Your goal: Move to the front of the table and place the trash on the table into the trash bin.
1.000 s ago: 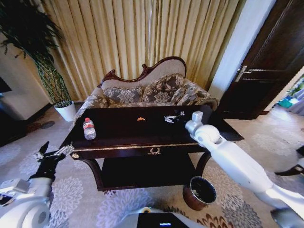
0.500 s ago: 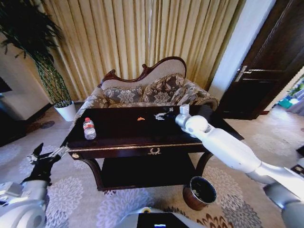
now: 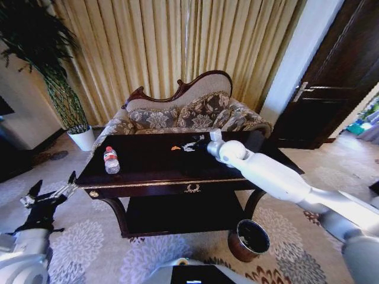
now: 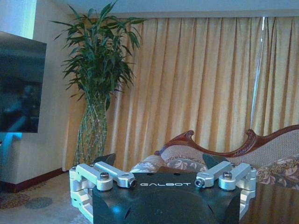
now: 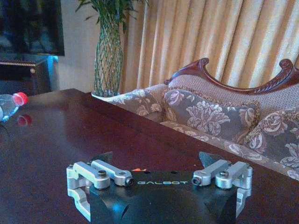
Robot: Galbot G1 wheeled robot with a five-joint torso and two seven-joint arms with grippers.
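Note:
The table (image 3: 148,184) stands in front of me, dark and glossy with gold trim. A tiny orange scrap of trash (image 3: 176,148) lies near its back edge. My right gripper (image 3: 190,145) hovers low over the tabletop just right of the scrap, open. In the right wrist view the scrap (image 5: 136,169) peeks over the gripper body, between the spread fingers of the right gripper (image 5: 156,161). The trash bin (image 3: 249,239) sits on the carpet by the table's right front leg. My left gripper (image 3: 50,192) hangs open off the table's left end, higher than the top, and shows empty in its wrist view (image 4: 159,161).
A water bottle (image 3: 111,160) stands on the table's left part, also in the right wrist view (image 5: 9,103). A patterned sofa (image 3: 189,115) sits close behind the table. A white plant pot (image 3: 83,138) is at the back left, a dark door (image 3: 331,77) at the right.
My right arm has swung left along the table's back edge, bringing its gripper beside the orange scrap. My left gripper has drifted left.

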